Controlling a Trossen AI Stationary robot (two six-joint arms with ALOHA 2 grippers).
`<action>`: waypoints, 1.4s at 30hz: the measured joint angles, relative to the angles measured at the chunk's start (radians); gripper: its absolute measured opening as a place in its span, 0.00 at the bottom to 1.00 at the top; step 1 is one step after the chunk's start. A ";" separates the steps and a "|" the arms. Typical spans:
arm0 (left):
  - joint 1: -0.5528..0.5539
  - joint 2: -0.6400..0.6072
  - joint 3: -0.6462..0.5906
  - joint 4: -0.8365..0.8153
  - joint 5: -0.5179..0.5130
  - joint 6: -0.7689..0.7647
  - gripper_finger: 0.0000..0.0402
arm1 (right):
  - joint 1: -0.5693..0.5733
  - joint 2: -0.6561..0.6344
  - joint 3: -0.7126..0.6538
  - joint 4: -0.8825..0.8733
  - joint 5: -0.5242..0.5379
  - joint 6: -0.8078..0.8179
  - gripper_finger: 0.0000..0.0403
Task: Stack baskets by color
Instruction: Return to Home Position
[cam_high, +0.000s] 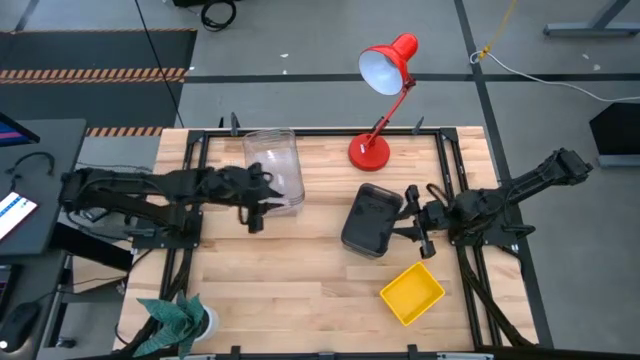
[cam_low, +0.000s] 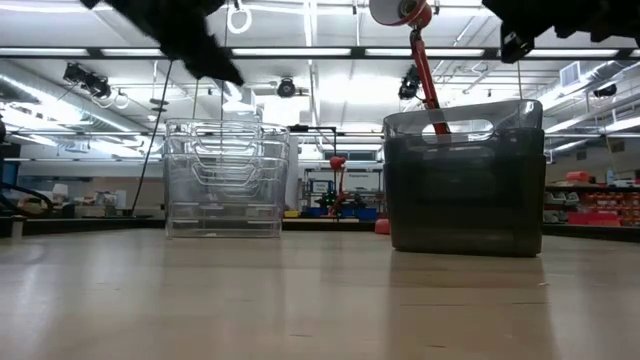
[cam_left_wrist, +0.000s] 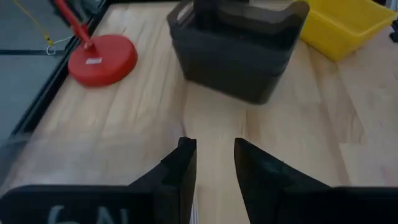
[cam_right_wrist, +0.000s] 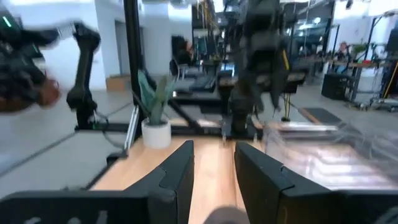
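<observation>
A nested stack of clear baskets stands on its base near the table's far edge. My left gripper hovers just off its near side, open and empty, tilted down toward the table's right. Dark grey baskets, nested, stand at mid-table. My right gripper is level and just right of them, open and empty. One yellow basket sits toward the near right.
A red desk lamp stands with its round base at the far edge, between the clear and grey baskets. A potted plant sits at the near left corner. Bare wood lies in the near middle.
</observation>
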 joint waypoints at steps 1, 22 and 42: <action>0.008 -0.032 -0.028 0.000 0.001 -0.005 0.28 | 0.000 -0.027 0.003 -0.021 0.002 0.000 0.30; 0.112 -0.562 -0.412 0.255 -0.003 -0.071 0.15 | -0.014 -0.362 -0.129 -0.166 -0.028 0.005 0.30; 0.067 -0.951 -0.768 0.562 0.016 -0.122 0.02 | -0.040 -0.507 -0.252 -0.169 0.000 0.065 0.30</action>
